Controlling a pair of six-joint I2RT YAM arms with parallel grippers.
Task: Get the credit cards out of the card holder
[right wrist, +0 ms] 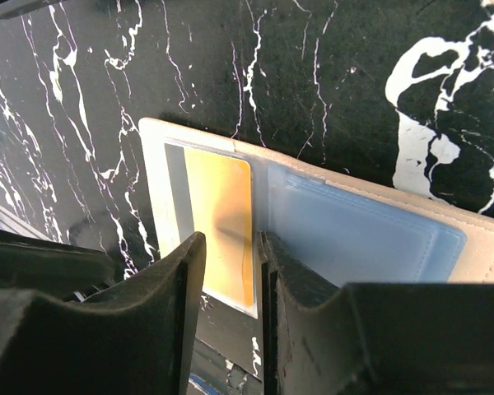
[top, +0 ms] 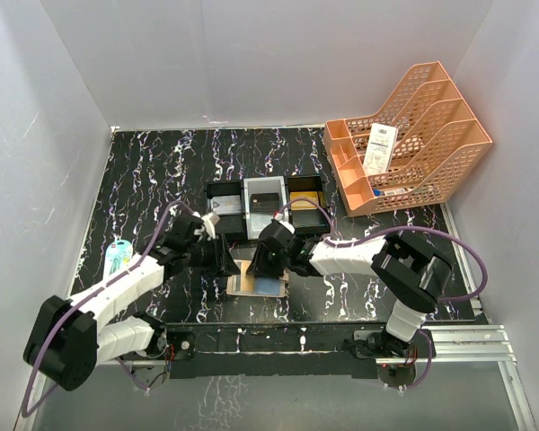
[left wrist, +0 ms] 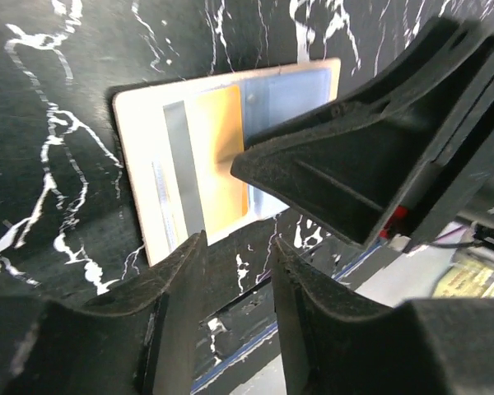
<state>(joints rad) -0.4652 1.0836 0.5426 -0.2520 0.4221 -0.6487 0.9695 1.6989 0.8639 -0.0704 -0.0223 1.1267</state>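
The small tan leather-like folding card holder (top: pixel 251 287) lies opened flat at the middle of the table's near edge, inner side up. That leaves its pockets facing the arms. One thin gold plastic credit card (right wrist: pixel 222 218) with a grey stripe sits in the left half. The pale bluish slots (right wrist: pixel 362 239) fill the other half, and I can't make out a card in them.

The right gripper (right wrist: pixel 230 247) hangs at a slant over the gold card's long edge. Its fingers are narrow and a slim gap shows the card below, with nothing pinched that I can see. That looks to me like lining up for a pinch on that edge.

The left gripper (left wrist: pixel 237 247) sits just beside the holder on its left side, low over the table. Its fingers are also narrow and there is only bare tabletop between them. My guess is it is there to pin the holder so it doesn't slide when the card is pulled.

Just behind the holder is a black-and-grey three-compartment tray (top: pixel 225 186), probably where the cards go. Something dark lies in its middle bay and something gold in its right one.

An orange plastic file rack (top: pixel 431 126) stands in the far right corner with a white paper receipt (top: pixel 379 148) propped in it. A small teal-and-white packet (top: pixel 119 256) lies near the left edge.

The table (top: pixel 162 162) is glossy black with white marble veining, so a flat card will be awkward to lift from it. Plain pale walls (top: pixel 251 54) close it in on three sides.
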